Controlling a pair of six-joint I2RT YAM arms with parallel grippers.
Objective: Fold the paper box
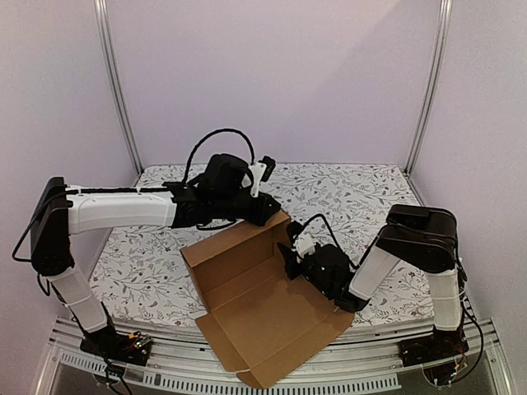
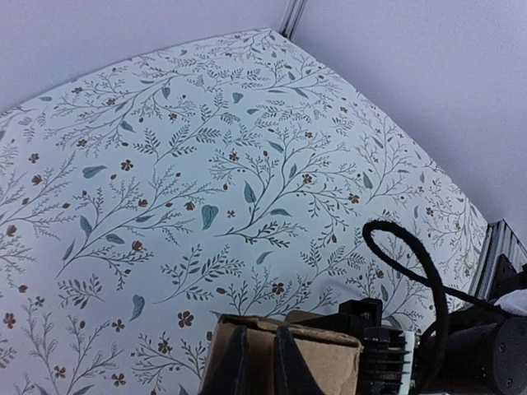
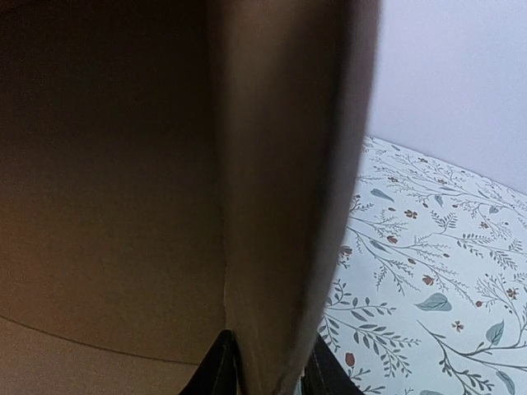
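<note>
Here, my left claw (image 1: pixel 265 211) and right claw (image 1: pixel 288 251) each pinch a raised wall of the box (image 1: pixel 272 313); I'd press squarely along creases.

We faced a booth of plain, pale lilac walls (image 1: pixel 272 74). Two slim silver metal posts, the left post (image 1: pixel 118 82) and the right post (image 1: pixel 429 82), ran up its back corners and leaned slightly outward. The table (image 1: pixel 362 193) was covered by a white cloth (image 2: pixel 206 164) printed with thin grey-green sprigs, teal leaves and small rust-red flowers. Along its near edge ran a slotted aluminium rail (image 1: pixel 181 380). The light was soft and even, and we saw only faint shadows on the cloth.
</note>
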